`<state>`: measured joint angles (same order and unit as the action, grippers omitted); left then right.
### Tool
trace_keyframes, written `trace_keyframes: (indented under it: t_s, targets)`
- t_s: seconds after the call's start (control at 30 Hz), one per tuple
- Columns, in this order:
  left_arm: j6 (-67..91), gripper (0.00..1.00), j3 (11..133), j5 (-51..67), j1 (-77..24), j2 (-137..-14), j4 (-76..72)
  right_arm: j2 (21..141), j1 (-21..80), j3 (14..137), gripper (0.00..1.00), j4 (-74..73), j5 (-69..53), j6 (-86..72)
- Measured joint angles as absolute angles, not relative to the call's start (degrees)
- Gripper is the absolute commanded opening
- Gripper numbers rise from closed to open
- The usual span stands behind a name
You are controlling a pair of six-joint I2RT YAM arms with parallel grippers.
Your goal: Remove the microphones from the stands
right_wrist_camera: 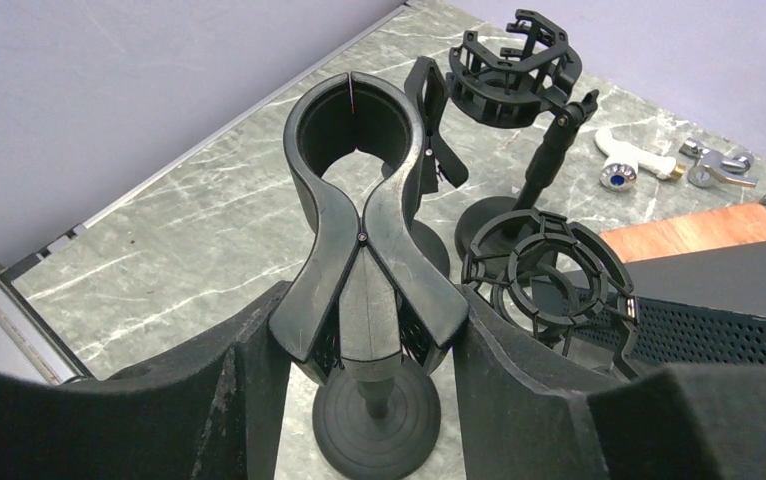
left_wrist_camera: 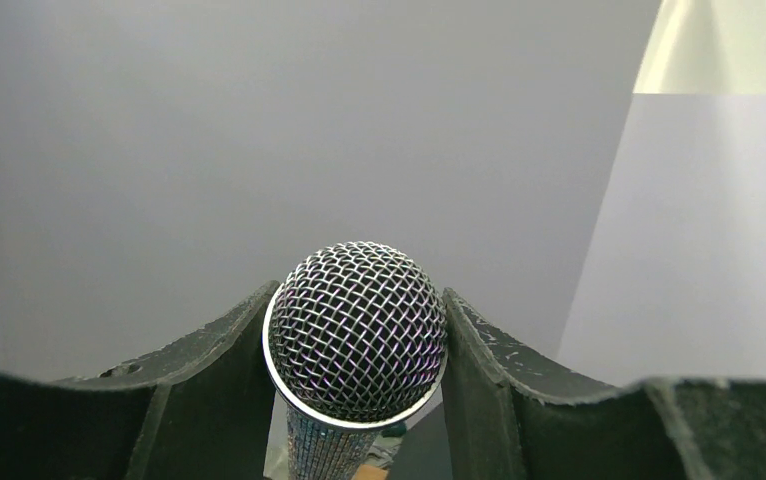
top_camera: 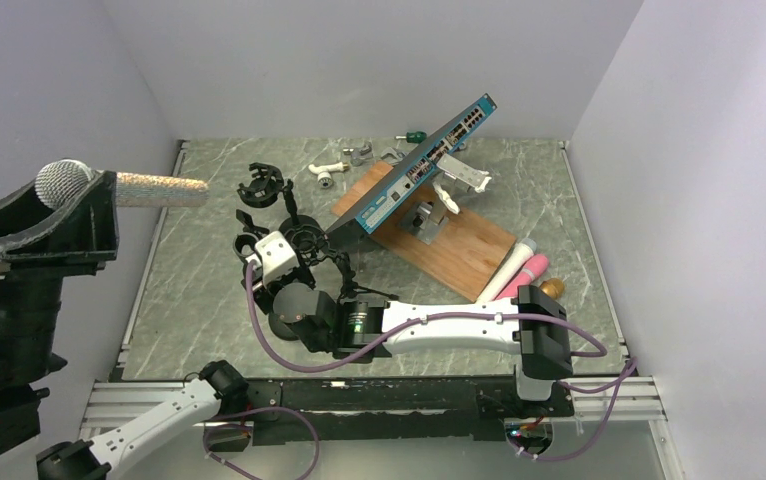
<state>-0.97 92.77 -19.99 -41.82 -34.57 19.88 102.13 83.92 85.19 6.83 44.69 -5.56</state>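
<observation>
At the far left, the microphone point(top_camera: 159, 188) is being held aloft, well above the desk point(top_camera: 189, 300) and well apart from the stand. It is being gripped by the left end effector point(left_wrist_camera: 359, 298), whose fingers point(left_wrist_camera: 219, 350) are being closed on either side of the mesh grille point(left_wrist_camera: 356, 335). The glittered handle point(top_camera: 174, 188) is being left to jut out sideways, unsupported.

The microphone is being judged rigid and fairly weighty for its size. The mesh is being treated as the one part that could dent under a hard squeeze. With the hold so near the head, the long handle is being judged likely to swing or droop. A hold on the handle just behind the grille is being judged safer, as its rough coating should resist slipping.

Toward the middle, the stand point(right_wrist_camera: 359, 215) is being clamped at its pinch levers by the right end effector point(right_wrist_camera: 371, 300). Its ring is being shown empty, and its round base point(right_wrist_camera: 377, 425) is resting on the desk. It is being judged light, stiff and top-heavy.

Further right, two shock mounts point(right_wrist_camera: 514, 75) and a network switch point(top_camera: 424, 165) are being left untouched.
</observation>
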Motion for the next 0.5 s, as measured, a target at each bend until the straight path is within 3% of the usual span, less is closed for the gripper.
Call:
trace_keyframes:
  t_s: [0.1,0.23,0.5]
  targets:
    - [-2.33,0.0,90.72,-22.2,-41.82,-32.36,19.31,102.13,83.94,85.19,0.04,6.79,44.56,-5.56]
    - [-2.61,0.0,87.09,-24.93,-41.82,-31.24,21.3,102.13,83.92,85.19,0.46,6.66,44.56,-5.74]
    - [-4.54,0.0,84.51,-30.3,-41.82,-30.41,28.21,102.0,83.92,85.65,0.91,3.4,43.9,-6.79]
